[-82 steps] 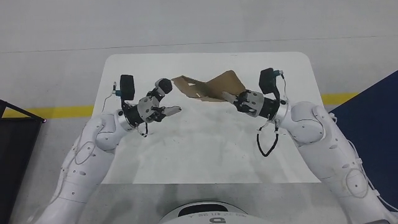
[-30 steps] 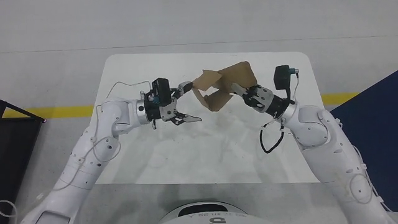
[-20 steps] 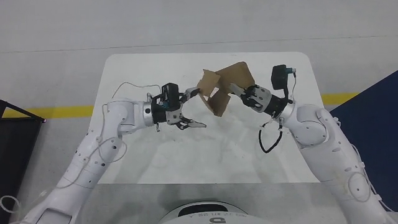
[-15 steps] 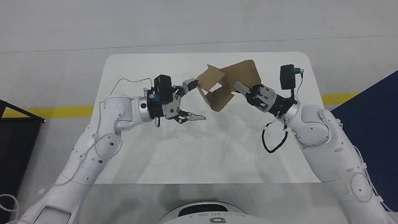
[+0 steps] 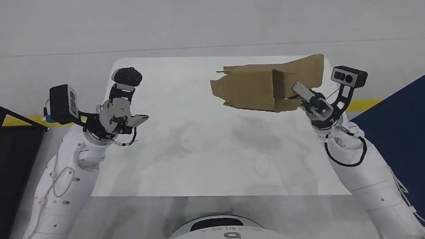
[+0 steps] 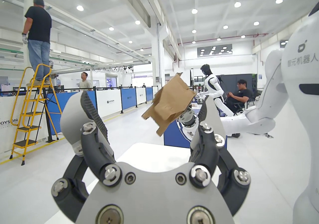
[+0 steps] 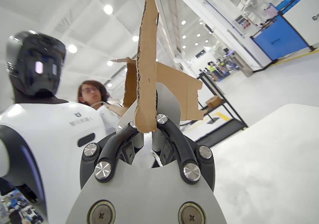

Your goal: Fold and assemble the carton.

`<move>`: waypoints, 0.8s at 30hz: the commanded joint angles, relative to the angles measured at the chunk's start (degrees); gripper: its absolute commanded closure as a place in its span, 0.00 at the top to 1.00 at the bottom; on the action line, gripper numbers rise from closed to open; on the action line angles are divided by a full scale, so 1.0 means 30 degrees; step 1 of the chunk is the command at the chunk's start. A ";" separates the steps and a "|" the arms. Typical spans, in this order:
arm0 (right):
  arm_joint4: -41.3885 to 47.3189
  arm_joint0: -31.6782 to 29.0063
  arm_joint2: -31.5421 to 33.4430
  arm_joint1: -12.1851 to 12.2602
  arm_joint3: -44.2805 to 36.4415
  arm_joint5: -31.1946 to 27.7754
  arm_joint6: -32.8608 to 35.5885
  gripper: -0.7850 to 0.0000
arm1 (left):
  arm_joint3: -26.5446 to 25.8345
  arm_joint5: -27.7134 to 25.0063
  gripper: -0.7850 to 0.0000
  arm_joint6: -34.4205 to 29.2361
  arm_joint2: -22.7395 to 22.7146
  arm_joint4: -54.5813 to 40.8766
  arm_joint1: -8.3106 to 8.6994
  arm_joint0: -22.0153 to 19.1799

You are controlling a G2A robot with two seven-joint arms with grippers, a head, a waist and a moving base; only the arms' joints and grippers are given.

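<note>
Right tool (image 7: 147, 115): clamped tight on a corrugated panel edge of the carton (image 7: 145, 68). The panel sits edge-on, sandwiched between both fingers. In the top view the right tool (image 5: 300, 93) sits at the carton's right-hand end, over the far right part of the table (image 5: 219, 159).

Carton (image 5: 259, 87): brown cardboard, partly opened into a rough sleeve, with loose, unfolded flaps. Its long axis runs roughly across the table. It spans from about the table's middle out towards the right edge, along the far side. In the left wrist view the carton (image 6: 172, 104) hangs tilted in the air above the table (image 6: 149, 155) surface. The right tool grips it from the far end.

Left tool (image 6: 145, 108): fingers spread wide, nothing in them, ribbed inner faces bare. The top view puts the left tool (image 5: 129, 99) over the table's left edge. It is well apart from the carton and aimed across the table towards it.
</note>
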 commanded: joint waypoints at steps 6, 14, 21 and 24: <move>-0.1727 -0.0006 0.0004 -0.0006 -0.0023 -0.0009 -0.1174 0.00 | 0.0340 0.0000 1.00 0.0454 0.0395 -0.0121 0.0029 0.0011; 0.3656 -0.0293 -0.1271 -0.0163 -0.1136 0.3940 0.0367 0.00 | 0.0340 0.0000 1.00 0.0454 0.0395 -0.0121 0.0029 0.0011; 1.5314 0.0115 -0.2090 -0.0701 0.2212 1.3769 0.7384 0.00 | 0.0340 0.0000 1.00 0.0454 0.0395 -0.0121 0.0029 0.0011; 1.7095 0.0411 -0.2631 -0.1005 0.3453 1.6236 0.6905 0.00 | 0.0340 0.0000 1.00 0.0454 0.0395 -0.0121 0.0029 0.0011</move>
